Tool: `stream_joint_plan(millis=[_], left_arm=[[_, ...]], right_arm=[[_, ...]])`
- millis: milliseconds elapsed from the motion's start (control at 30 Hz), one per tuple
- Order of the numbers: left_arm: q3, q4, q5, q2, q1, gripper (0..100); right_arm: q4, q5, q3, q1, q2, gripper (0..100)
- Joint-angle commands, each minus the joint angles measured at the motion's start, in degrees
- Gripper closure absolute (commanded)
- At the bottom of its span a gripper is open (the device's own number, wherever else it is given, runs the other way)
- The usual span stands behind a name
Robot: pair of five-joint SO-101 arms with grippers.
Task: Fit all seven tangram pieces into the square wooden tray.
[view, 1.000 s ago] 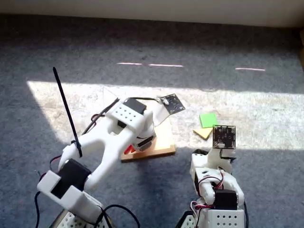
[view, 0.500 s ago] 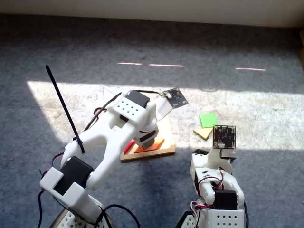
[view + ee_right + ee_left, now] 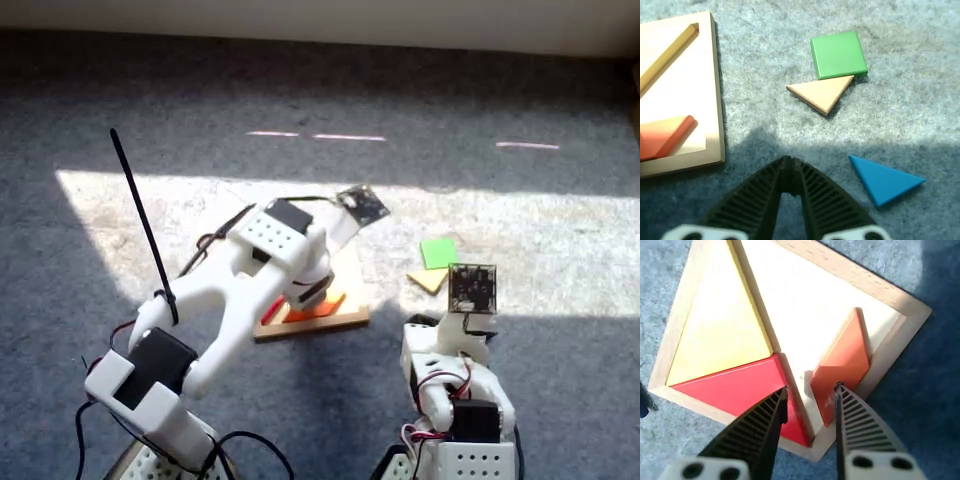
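Left gripper point(image 3: 810, 388): jaws spread with nothing between them; I read it as hanging over a corner of the square wooden tray point(image 3: 912, 315).
Tray contents: large yellow triangle point(image 3: 720, 335) and red triangle point(image 3: 740, 387) lie edge to edge; the orange parallelogram point(image 3: 842, 365) sits against the rim, apart from the red triangle.
Right gripper point(image 3: 786, 161): jaws pressed together and empty, above the grey carpet point(image 3: 765, 50).
Loose pieces: green square point(image 3: 838, 54) touches the tan triangle point(image 3: 822, 92); the blue triangle point(image 3: 885, 182) lies apart, nearer my right gripper.
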State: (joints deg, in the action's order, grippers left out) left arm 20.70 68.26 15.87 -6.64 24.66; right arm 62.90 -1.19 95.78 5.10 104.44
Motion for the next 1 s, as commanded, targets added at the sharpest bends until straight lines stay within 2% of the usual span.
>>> stream_joint_plan(millis=[0, 400, 967], left_arm=[[3.4, -3.0, -0.6, 0.3, 0.6, 85], [6.8, -4.6, -0.4, 0.9, -8.2, 85], [6.8, 2.5, -0.3, 1.0, -8.0, 85]], right_arm=[[-0.3, -0.4, 8.7, -0.8, 0.3, 99.2], [-0.3, -0.4, 8.7, -0.8, 0.3, 99.2], [-0.3, -0.4, 8.7, -0.9, 0.3, 99.2]])
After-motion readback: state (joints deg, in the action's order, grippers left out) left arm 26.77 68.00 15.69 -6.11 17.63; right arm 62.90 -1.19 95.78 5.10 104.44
